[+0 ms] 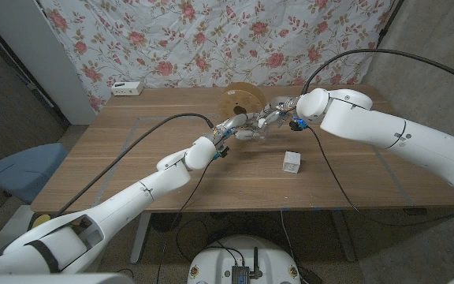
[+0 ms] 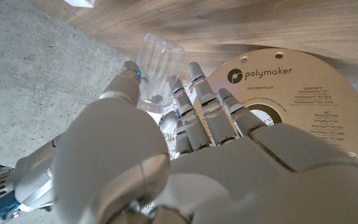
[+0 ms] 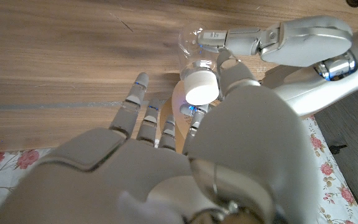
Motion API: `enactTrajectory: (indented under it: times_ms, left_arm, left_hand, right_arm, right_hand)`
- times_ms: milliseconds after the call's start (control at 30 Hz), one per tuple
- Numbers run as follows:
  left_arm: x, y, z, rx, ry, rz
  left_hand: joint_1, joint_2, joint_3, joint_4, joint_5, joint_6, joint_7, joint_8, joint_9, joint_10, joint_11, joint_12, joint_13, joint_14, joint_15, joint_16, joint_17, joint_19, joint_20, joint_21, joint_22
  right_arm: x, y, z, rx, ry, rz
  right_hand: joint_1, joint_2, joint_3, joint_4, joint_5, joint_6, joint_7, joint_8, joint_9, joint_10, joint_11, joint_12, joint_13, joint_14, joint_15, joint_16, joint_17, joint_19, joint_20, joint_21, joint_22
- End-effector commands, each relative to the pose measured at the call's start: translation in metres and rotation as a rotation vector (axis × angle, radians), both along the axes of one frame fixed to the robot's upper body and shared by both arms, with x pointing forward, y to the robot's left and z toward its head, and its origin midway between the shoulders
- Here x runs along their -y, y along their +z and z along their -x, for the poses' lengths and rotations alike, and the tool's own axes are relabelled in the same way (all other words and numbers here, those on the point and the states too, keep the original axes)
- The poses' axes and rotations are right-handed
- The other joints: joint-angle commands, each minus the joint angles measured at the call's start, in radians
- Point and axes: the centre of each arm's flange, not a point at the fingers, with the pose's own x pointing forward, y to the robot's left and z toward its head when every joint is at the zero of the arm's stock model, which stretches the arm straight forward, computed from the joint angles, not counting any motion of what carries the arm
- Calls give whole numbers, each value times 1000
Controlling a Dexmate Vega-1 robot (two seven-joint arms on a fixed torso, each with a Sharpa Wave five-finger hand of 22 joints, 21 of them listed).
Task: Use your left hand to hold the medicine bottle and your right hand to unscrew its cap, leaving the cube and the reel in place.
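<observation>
The clear medicine bottle holds something small and dark, its white cap still on. The left hand grips it mid-counter, before the cardboard filament reel; the right hand reaches fingers around the cap. A white cube sits nearby on the wooden counter, floral curtain behind.

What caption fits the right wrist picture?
Left hand holds the clear medicine bottle while right hand fingers reach its white cap.
</observation>
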Motion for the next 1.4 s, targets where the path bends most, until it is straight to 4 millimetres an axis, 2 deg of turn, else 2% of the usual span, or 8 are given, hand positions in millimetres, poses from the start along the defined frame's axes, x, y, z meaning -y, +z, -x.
enactTrajectory:
  times_ms: [33, 300, 400, 433, 767, 1067, 1400]
  left_arm:
    - [0, -2, 4, 4, 5, 0]
    - [-1, -3, 6, 9, 2, 1]
    - [-1, -3, 6, 8, 0, -1]
    - [-1, -3, 6, 9, 1, 1]
    - [-2, -3, 7, 11, 2, 1]
    - [-3, -3, 9, 17, 1, 2]
    - [-3, -4, 10, 18, -1, 1]
  left_hand:
    - [4, 6, 7, -1, 3, 5, -3, -2, 6, 8, 0, 6, 4, 4, -98, 0, 1, 1, -94, 1, 3]
    - [2, 6, 7, 0, 2, 5, -4, -2, 6, 7, -1, 6, 4, 5, -96, 0, 1, 1, -93, 1, 3]
    - [2, 7, 7, 1, 3, 5, -4, -2, 6, 7, -2, 6, 4, 6, -97, 0, 1, 1, -93, 1, 3]
    - [2, 7, 7, 1, 3, 4, -4, -2, 6, 7, -2, 6, 4, 6, -97, 0, 1, 1, -93, 1, 3]
    - [3, 8, 7, 1, 3, 4, -5, -2, 6, 6, 0, 6, 4, 5, -97, 0, 1, 1, -92, 1, 3]
    - [3, 7, 8, 1, 3, 4, -5, -3, 6, 7, 1, 6, 4, 4, -97, -1, 1, 1, -92, 1, 3]
    - [2, 9, 8, 2, 3, 4, -4, -2, 6, 7, -1, 6, 4, 5, -96, -1, 1, 1, -92, 1, 3]
  right_arm:
    - [4, -2, 5, 9, -15, -13]
    - [5, -1, 8, 12, -29, -14]
    - [4, -1, 10, 15, -32, -10]
    - [4, -1, 10, 18, -33, -6]
    - [1, 0, 12, 34, -60, 3]
    - [-2, 1, 13, 36, -72, 15]
    - [-4, -2, 15, 42, -81, 11]
  right_hand:
    - [-18, 1, -8, 6, -11, -13, 10, -10, 1, -8, 3, 5, 5, -6, 7, -1, 3, -8, -1, 0, 3]
    - [-58, -5, -24, 19, -36, -21, 39, -18, -2, -12, 8, 8, 4, -8, 10, 0, 3, -9, 0, 2, 3]
    - [-82, -9, -34, 27, -49, -22, 54, -21, -3, -14, 10, 9, 4, -10, 11, 1, 3, -9, 1, 2, 3]
    - [-107, -13, -45, 37, -59, -24, 61, -23, -4, -17, 12, 10, 4, -10, 11, 2, 3, -11, 0, 2, 3]
    - [-157, -20, -67, 52, -70, -13, 106, -22, -2, -14, 30, 14, 4, -7, 20, 5, 1, -20, 14, 0, 3]
    - [-167, -19, -72, 51, -70, 11, 128, -14, 0, 0, 42, 20, 4, 2, 24, 9, -1, -25, 14, 0, 4]
    - [-154, -3, -64, 36, -72, 73, 121, 11, 5, 25, 44, 27, 3, 18, 21, 15, -5, -12, 12, 7, 4]
